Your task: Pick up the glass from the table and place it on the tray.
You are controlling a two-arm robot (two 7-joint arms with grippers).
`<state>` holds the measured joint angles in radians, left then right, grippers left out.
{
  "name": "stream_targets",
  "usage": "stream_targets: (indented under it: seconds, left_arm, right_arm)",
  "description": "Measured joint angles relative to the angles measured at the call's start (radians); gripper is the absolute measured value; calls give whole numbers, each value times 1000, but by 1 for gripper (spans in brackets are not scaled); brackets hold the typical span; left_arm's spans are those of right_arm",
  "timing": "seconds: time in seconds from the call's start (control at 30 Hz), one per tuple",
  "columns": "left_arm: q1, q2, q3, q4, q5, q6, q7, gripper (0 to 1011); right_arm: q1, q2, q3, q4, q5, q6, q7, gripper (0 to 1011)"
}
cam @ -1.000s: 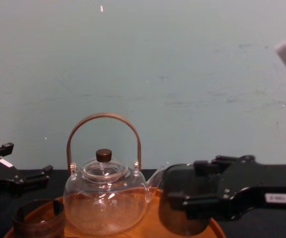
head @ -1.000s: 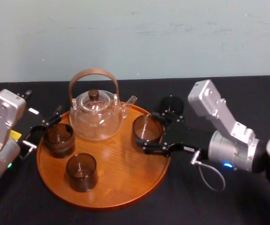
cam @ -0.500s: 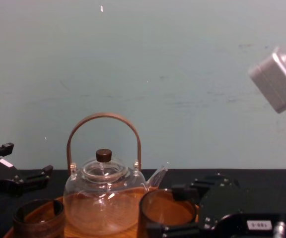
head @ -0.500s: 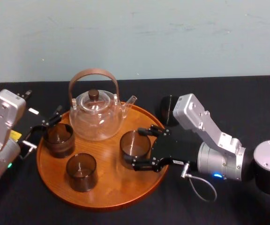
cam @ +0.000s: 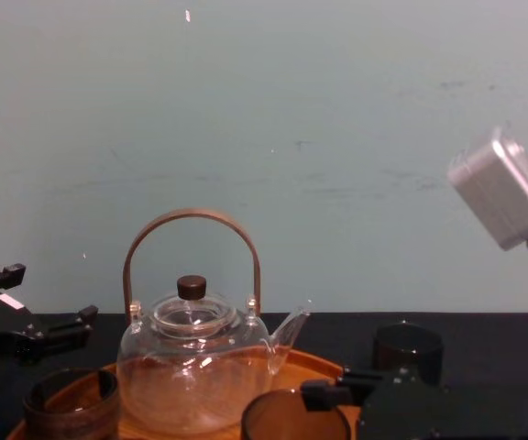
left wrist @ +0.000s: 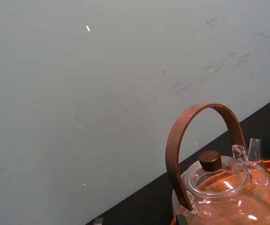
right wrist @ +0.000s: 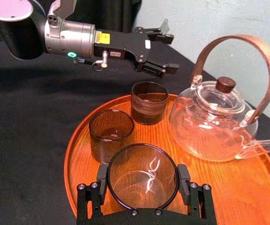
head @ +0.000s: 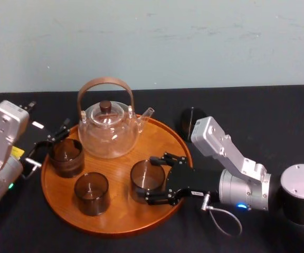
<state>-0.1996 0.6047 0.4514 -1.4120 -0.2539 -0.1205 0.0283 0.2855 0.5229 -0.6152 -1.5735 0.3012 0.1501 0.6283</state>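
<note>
The glass (head: 146, 182), a smooth smoky-brown tumbler, is upright over the front right part of the tray (head: 115, 222). My right gripper (head: 151, 180) is shut on it. In the right wrist view one finger pad presses each side of the glass (right wrist: 143, 176), inside the tray's rim (right wrist: 73, 154). In the chest view the glass's rim (cam: 291, 414) shows low in front of the teapot. I cannot tell whether its base touches the wood. My left gripper (head: 49, 148) stands open at the tray's left edge, beside a ribbed cup (head: 66, 156).
A clear glass teapot (head: 108, 129) stands at the back of the tray. A second smoky tumbler (head: 91, 193) stands front left on it. A dark cup (head: 191, 120) sits on the black table behind my right arm. Bare wood lies between the tumblers and the teapot.
My right gripper has carried the glass from the tray's right edge inward and toward the front, and lower. The left arm has not moved.
</note>
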Motion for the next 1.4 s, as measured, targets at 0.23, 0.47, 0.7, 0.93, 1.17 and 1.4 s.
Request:
stream_targets:
  seconds: [0.23, 0.47, 0.7, 0.93, 1.17, 1.4]
  left_arm:
    - [0, 0, 0, 0, 0, 0, 0, 1001]
    - [0, 0, 0, 0, 0, 0, 0, 1001]
    - [0, 0, 0, 0, 0, 0, 0, 1001]
    - [0, 0, 0, 0, 0, 0, 0, 1002]
    - [0, 0, 0, 0, 0, 0, 0, 1001]
    - [0, 0, 0, 0, 0, 0, 0, 1001]
  right_arm:
    - [7, -4, -16, 28, 12, -9, 13, 904]
    - [14, -9, -27, 54, 18, -12, 16, 904]
    - [20, -13, -34, 72, 18, -15, 16, 904]
    - [24, -16, -38, 83, 15, -15, 12, 905]
    - [24, -17, -40, 88, 10, -8, 6, 905]
    - [25, -13, -47, 88, -2, -8, 8, 904]
